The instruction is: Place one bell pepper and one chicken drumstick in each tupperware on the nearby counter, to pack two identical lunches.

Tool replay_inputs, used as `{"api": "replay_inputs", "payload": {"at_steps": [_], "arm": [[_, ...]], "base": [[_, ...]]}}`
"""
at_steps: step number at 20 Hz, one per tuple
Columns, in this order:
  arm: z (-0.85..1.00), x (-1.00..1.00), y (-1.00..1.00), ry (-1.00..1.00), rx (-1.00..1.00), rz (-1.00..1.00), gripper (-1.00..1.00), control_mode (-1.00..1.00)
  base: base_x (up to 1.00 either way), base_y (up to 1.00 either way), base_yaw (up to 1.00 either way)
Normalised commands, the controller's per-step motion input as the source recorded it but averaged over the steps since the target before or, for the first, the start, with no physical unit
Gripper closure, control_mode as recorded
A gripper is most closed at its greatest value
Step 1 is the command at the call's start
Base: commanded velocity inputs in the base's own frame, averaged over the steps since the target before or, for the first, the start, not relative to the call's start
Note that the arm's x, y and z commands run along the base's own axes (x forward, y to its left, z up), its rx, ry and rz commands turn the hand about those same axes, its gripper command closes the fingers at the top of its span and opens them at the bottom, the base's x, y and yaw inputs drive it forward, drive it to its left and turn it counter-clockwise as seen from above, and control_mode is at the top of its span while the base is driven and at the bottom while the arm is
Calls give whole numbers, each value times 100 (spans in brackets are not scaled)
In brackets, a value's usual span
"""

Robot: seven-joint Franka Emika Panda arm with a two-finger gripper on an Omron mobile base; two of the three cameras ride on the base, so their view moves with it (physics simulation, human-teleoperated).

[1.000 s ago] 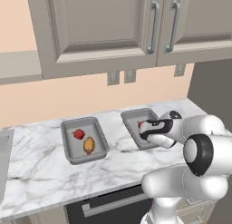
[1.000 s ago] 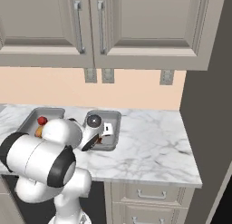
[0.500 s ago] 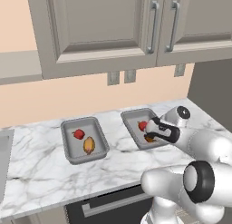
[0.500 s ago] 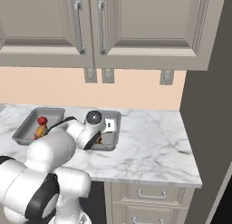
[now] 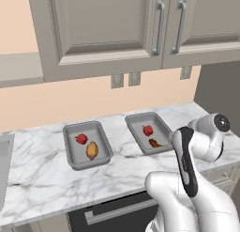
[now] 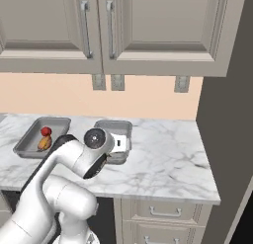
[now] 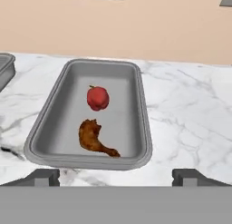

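Pincer (image 7: 116,175) open, empty, before tupperware (image 7: 54,128) holding bell pepper (image 7: 98,98)

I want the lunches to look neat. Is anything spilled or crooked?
Nothing stands out. Each tupperware, left and right, sits flat on the counter holding one bell pepper and one chicken drumstick. Nothing has spilled outside.
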Motion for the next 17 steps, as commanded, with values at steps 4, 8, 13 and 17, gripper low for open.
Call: {"api": "replay_inputs", "payload": {"at_steps": [4,8,13,17], "arm": [[100,-100,-21,-23,0,0,-100,-100],[100,-100,-24,-9,0,-2,-100,-100],[100,-100,-9,-2,0,-5,-100,-100],[75,-96,0,-1,-1,-10,-100,-100]], "base": [[0,0,0],[0,0,0],[0,0,0],[0,0,0]]}}
